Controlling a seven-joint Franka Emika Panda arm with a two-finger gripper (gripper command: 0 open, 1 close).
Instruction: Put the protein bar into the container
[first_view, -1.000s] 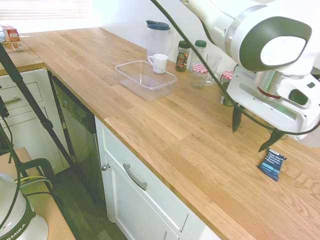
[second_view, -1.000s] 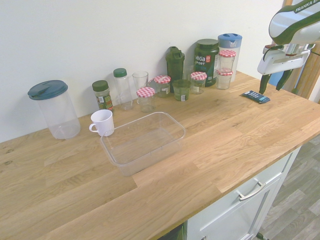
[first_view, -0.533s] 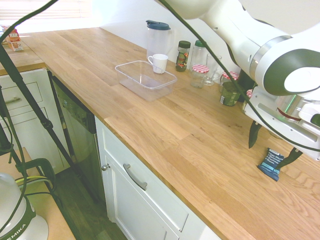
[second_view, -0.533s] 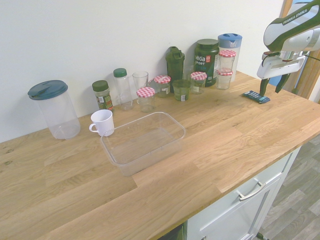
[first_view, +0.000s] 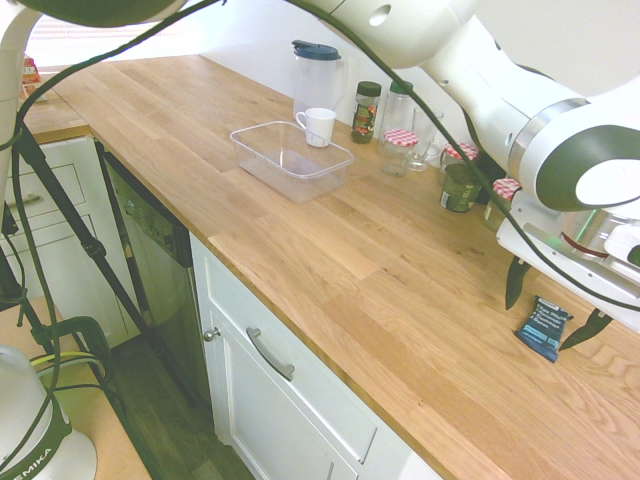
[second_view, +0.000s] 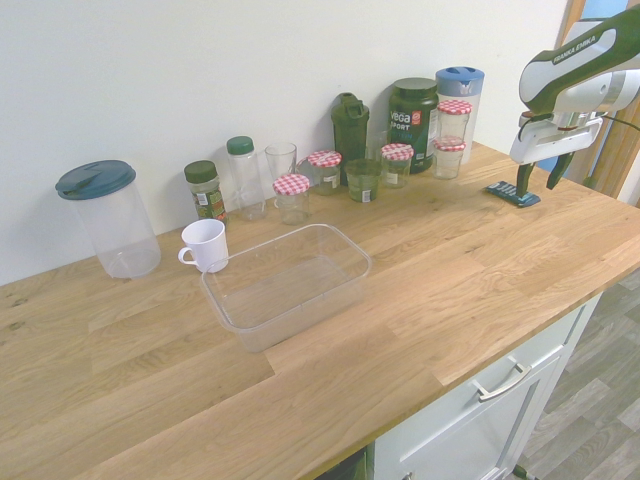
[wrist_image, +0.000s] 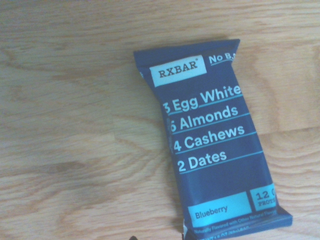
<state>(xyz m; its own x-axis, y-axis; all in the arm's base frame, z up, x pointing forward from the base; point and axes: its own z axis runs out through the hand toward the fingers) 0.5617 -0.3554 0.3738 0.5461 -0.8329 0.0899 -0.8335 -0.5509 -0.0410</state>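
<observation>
- Reaching for the grasp appears to be the step in hand: the two-finger end effector of the white arm hangs over the flat navy-wrapped protein bar, its dark fingers spread apart with one on either side of the packet.
- Protein bar lies flat on the wooden tabletop, well apart from the clear shallow rectangular plastic container, near the tabletop's far end from it; the wrist view shows its printed face upward.
- Doing this well likely means lowering straight until the fingertips almost touch the wood, pinching across the bar's narrow width, and lifting clear before travelling toward the container, passing in front of the jars.
- Counted: one protein bar, one container, one white mug just beside the container, one clear blue-lidded pitcher near it, and at least five red-checked jar lids in the row beyond the container.
</observation>
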